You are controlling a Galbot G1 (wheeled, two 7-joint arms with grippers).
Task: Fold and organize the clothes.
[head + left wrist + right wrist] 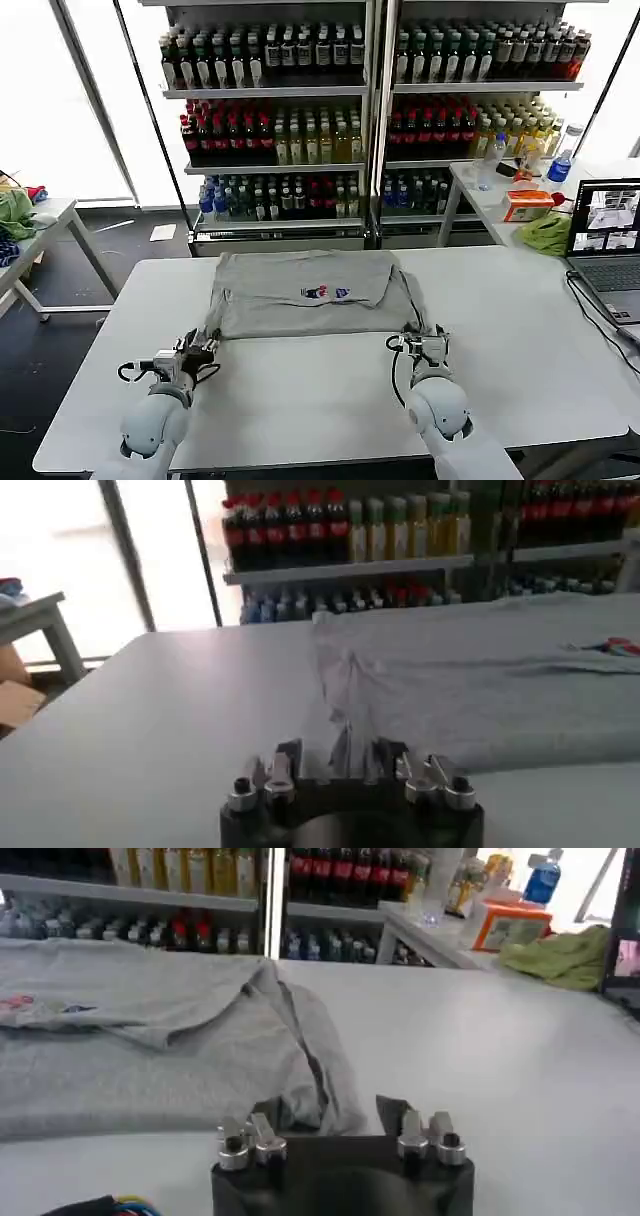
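Grey shirt (305, 293) lies partly folded at table (520, 330) centre, chest print up. Left gripper (203, 349) at shirt's near left corner, fingers spread, cloth edge between them. Right gripper (421, 345) at near right corner, fingers spread beside hem. Laptop (606, 240) at table's right edge.

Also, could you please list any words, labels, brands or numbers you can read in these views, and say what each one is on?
No text can be read.
Shirt chest print: a small red and blue mark, too small to read.
Bottles on the shelves: labels too small and blurred.
Laptop screen: only small picture windows, no legible words.
Orange box on the side table: any print is unreadable.
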